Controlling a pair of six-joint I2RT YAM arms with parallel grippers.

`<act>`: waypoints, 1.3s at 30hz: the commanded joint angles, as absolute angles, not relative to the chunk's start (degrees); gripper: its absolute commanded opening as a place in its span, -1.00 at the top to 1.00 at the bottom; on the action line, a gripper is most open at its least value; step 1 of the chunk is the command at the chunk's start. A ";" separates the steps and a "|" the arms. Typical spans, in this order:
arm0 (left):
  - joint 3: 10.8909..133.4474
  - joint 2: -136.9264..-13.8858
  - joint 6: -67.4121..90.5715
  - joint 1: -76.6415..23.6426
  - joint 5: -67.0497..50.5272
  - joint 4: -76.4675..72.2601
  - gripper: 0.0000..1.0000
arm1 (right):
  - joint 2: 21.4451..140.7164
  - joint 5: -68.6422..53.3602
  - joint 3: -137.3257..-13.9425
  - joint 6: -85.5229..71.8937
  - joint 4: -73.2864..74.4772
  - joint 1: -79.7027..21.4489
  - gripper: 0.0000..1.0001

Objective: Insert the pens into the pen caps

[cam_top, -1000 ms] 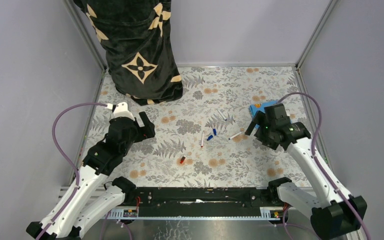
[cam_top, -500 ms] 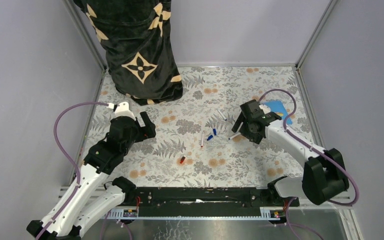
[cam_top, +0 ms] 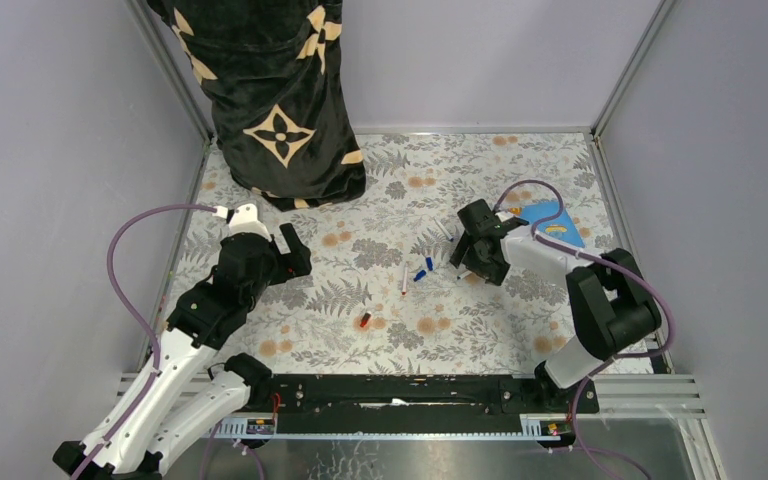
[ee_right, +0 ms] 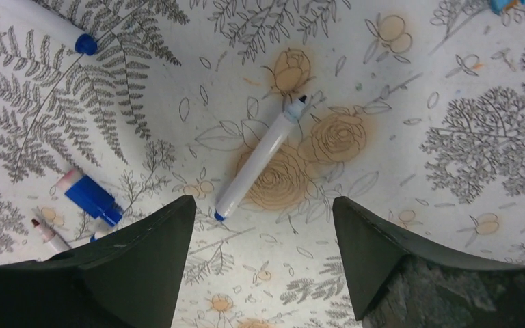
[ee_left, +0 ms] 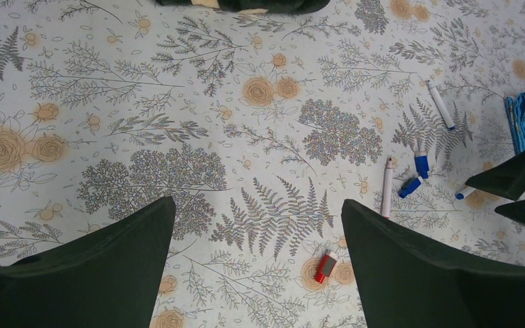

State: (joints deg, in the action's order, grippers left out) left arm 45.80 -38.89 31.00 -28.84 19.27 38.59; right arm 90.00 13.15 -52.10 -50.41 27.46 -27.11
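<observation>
The right end effector (ee_right: 260, 212) is open and empty. Its two dark fingers (ee_right: 143, 266) are spread to either side of a blue-tipped pen (ee_right: 258, 160), which lies flat on the table (cam_top: 460, 340) below them, and neither pad touches the barrel. The left end effector (ee_left: 256, 225) is also wide open with nothing in it. It hangs over the table well to the left of the pens.

Just beside the right end effector lie the blue caps (ee_left: 421, 164), close together but loose. The red-tipped pen (ee_left: 387, 188) lies next to them. A second blue-tipped pen (ee_left: 441, 106) lies a little further toward the back of the table. The red cap (ee_left: 325, 265) sits alone, nearer the arms' bases and apart from the rest. A blue cloth (cam_top: 557, 216) lies behind the right arm, and a black patterned fabric (cam_top: 270, 90) hangs in the far left corner. Neither has any part in the job.

As for progress, nothing is finished — all three pens are bare, all three caps lie separate on the table, and no pen is held. The task looks to be at its very start, with the right end effector lined up for a first pick of the blue-tipped pen. What is left, by this reading, is the whole job: close on that pen, pick up a blue cap, press the two together, then do the same for the other blue pair and the red pair.
</observation>
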 commanded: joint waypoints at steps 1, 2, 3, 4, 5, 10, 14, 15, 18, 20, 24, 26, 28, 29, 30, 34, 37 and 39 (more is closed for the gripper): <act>45.41 -38.50 30.80 -29.02 18.99 36.47 -0.97 | 93.64 17.04 -55.73 -50.85 25.87 -28.27 -0.58; 45.38 -38.56 30.83 -29.02 19.02 36.47 -0.97 | 94.38 17.36 -55.99 -50.81 25.77 -28.40 -0.55; 45.36 -38.54 30.85 -29.02 19.05 36.46 -0.97 | 95.05 17.63 -56.29 -50.72 25.78 -28.47 -0.51; 45.36 -38.60 30.79 -29.01 19.02 36.47 -0.97 | 95.69 17.96 -56.64 -50.59 25.77 -28.54 -0.48; 45.37 -38.66 30.84 -29.00 18.99 36.45 -0.97 | 96.36 18.28 -57.06 -50.43 25.91 -28.61 -0.46; 45.37 -38.92 30.81 -29.02 18.93 36.47 -0.97 | 98.44 20.16 -58.78 -49.36 27.16 -28.63 -0.38; 45.36 -38.99 30.81 -29.05 18.91 36.47 -0.97 | 99.23 20.98 -59.05 -48.88 27.84 -28.65 -0.33; 45.35 -39.02 30.72 -29.03 18.95 36.46 -0.97 | 99.45 20.98 -59.06 -48.79 27.94 -28.65 -0.31; 45.38 -39.25 30.74 -29.03 18.85 36.47 -0.97 | 100.11 20.85 -59.07 -48.32 28.21 -28.65 -0.26; 45.43 -39.53 30.76 -29.03 18.84 36.46 -0.97 | 100.50 20.75 -59.08 -47.93 28.21 -28.64 -0.20; 45.38 -39.51 30.74 -29.00 18.77 36.47 -0.97 | 100.75 20.55 -58.87 -47.44 28.24 -28.65 -0.05; 45.38 -39.49 30.60 -29.00 18.54 36.37 -0.97 | 100.31 19.73 -58.48 -47.29 27.84 -28.65 0.04; 45.36 -39.50 30.41 -28.97 18.06 36.15 -0.97 | 99.01 19.13 -57.46 -47.20 26.93 -28.64 0.19; 45.28 -39.60 30.40 -29.00 17.95 36.13 -0.97 | 98.40 18.88 -57.02 -47.13 26.56 -28.57 0.22; 45.27 -39.62 30.38 -29.01 17.98 36.12 -0.97 | 97.91 18.78 -56.70 -46.93 26.35 -28.54 0.26; 45.29 -39.82 30.36 -28.95 18.06 36.12 -0.97 | 97.62 18.72 -56.43 -45.53 26.45 -27.98 0.27; 45.26 -39.90 30.48 -29.01 18.10 36.12 -0.97 | 98.06 17.71 -55.86 -44.89 26.03 -26.77 0.21; 45.29 -39.90 30.44 -28.95 18.25 36.12 -0.97 | 98.19 17.19 -55.39 -44.54 25.65 -26.02 0.17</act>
